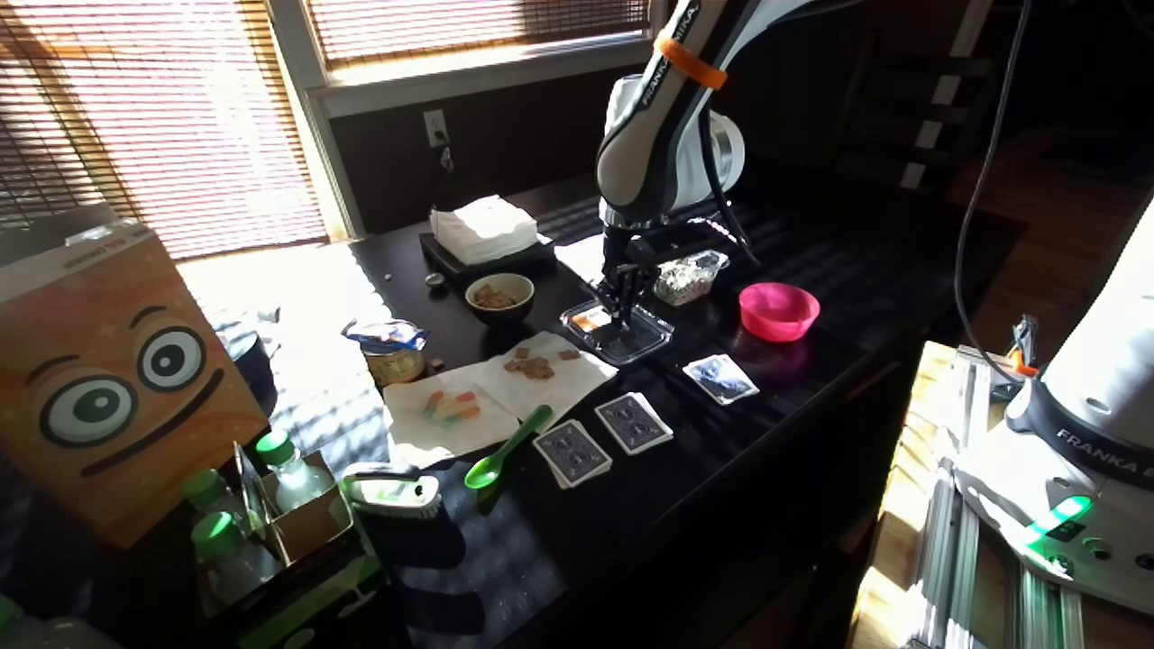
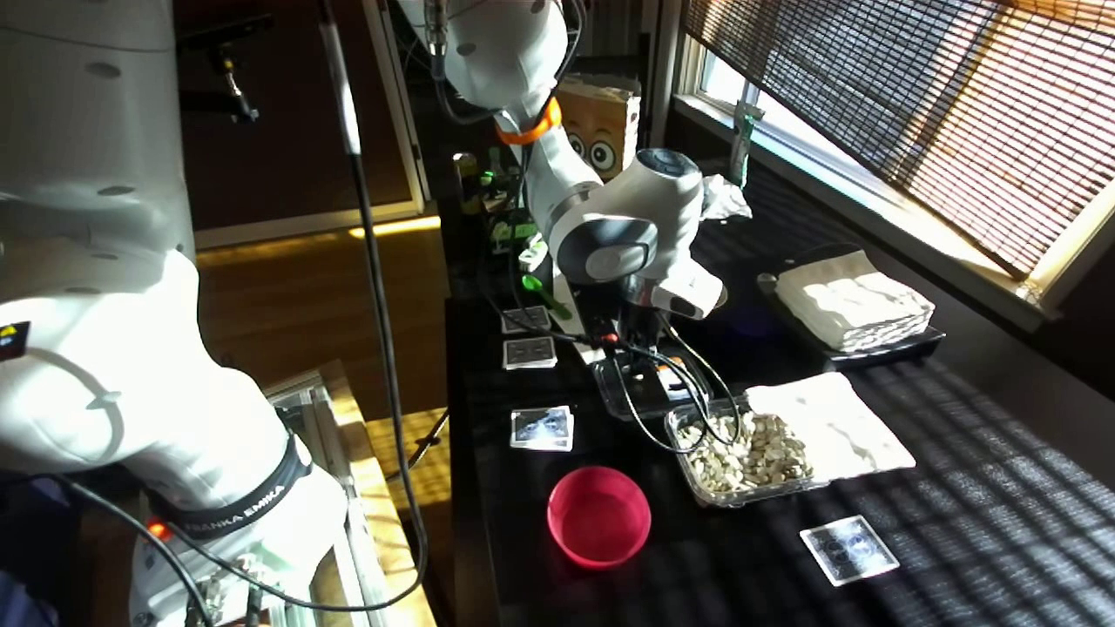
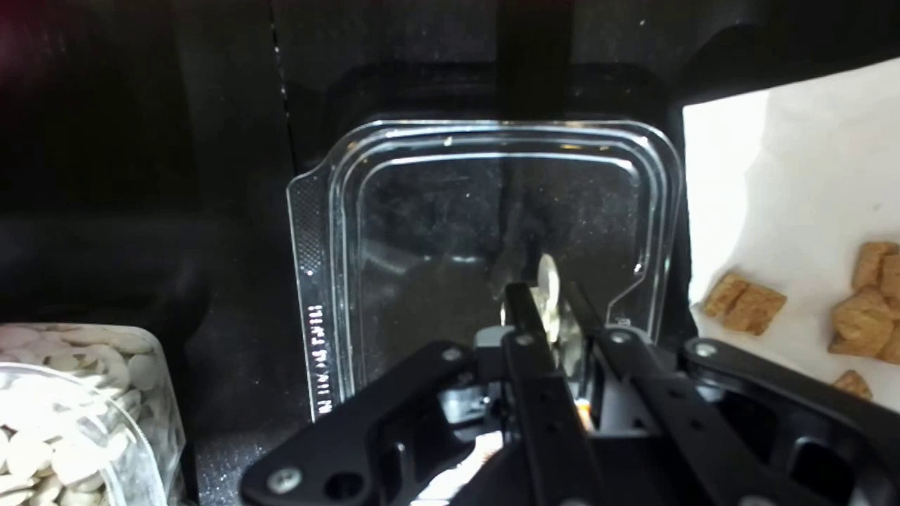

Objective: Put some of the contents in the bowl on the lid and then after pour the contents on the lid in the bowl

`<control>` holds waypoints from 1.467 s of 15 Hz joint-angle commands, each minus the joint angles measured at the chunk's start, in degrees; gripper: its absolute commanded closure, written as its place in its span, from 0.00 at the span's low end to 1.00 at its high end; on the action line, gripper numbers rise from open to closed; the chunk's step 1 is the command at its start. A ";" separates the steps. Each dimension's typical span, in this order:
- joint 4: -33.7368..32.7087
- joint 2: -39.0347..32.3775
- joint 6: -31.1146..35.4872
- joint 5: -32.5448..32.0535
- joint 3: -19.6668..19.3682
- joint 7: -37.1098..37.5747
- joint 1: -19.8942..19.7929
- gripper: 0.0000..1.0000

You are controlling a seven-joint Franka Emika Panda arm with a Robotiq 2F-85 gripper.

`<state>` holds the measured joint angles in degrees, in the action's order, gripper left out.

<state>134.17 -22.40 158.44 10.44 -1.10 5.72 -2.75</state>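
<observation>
Mid-frame in the wrist view lies the clear square lid (image 3: 436, 218), rim ridged and glinting. Over it the gripper (image 3: 548, 289), its fingers (image 3: 523, 313) nearly together, pinches pale, flat oval seeds (image 3: 548, 271) (more lie in the clear container (image 3: 170, 425), lower left).

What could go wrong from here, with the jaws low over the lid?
The jaws are shut on pale pieces that poke out past the tips; on release some may scatter or cling.

The lid looks thin and nothing visible holds it down, so a bump might slide it into the white paper beside it.

In an exterior view, cables cross in front of the container; a loop could snag its rim.
</observation>
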 commanded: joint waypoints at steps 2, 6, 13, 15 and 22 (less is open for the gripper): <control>-2.24 -2.59 0.97 -1.06 -0.79 0.60 0.23 0.97; -3.03 -3.54 1.03 -0.96 -1.06 0.76 0.19 0.62; -3.64 -3.70 1.31 -0.67 -1.10 0.66 -0.08 0.24; -3.45 -3.12 1.35 -0.70 -1.16 0.49 -0.22 0.09; -2.70 -1.43 -0.03 1.50 1.29 -6.07 -5.36 0.00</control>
<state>131.10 -24.91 159.29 10.54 -1.85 4.11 -4.66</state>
